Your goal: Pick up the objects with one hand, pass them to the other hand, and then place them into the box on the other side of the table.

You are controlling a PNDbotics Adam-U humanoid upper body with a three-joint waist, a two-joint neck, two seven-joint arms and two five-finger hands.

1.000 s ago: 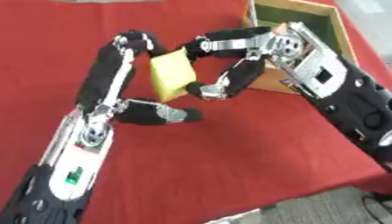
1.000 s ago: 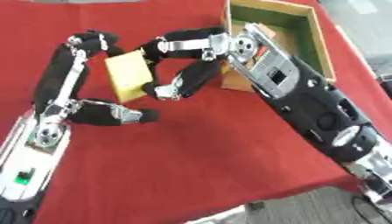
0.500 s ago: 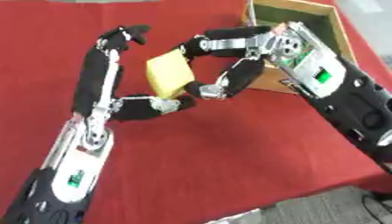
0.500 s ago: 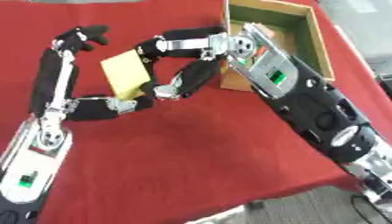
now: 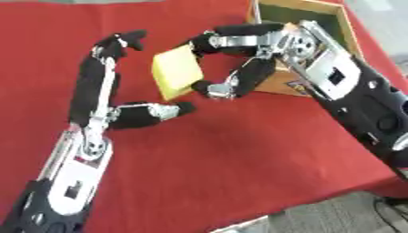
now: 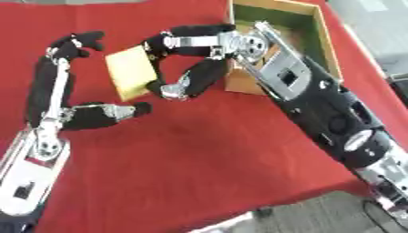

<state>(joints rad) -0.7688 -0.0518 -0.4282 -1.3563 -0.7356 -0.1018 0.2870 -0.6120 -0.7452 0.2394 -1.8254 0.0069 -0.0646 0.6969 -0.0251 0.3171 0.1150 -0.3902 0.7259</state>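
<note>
A cube-shaped yellow block (image 5: 177, 72) hangs above the red table, pinched between the fingers and thumb of my right hand (image 5: 239, 59). That hand reaches in from the right, just left of the wooden box (image 5: 312, 18) with a green inside at the back right. My left hand (image 5: 108, 91) stands open to the left of the block, fingers bent over to the right at the top and thumb (image 5: 155, 111) stretched out below the block, apart from it.
A red cloth (image 5: 239, 150) covers the table. The table's front edge and grey floor (image 5: 343, 214) show at the lower right. My right forearm (image 6: 327, 109) lies along the box's near side.
My left hand has drawn back from the yellow block, its fingers swinging up and left. The right hand still holds the block.
</note>
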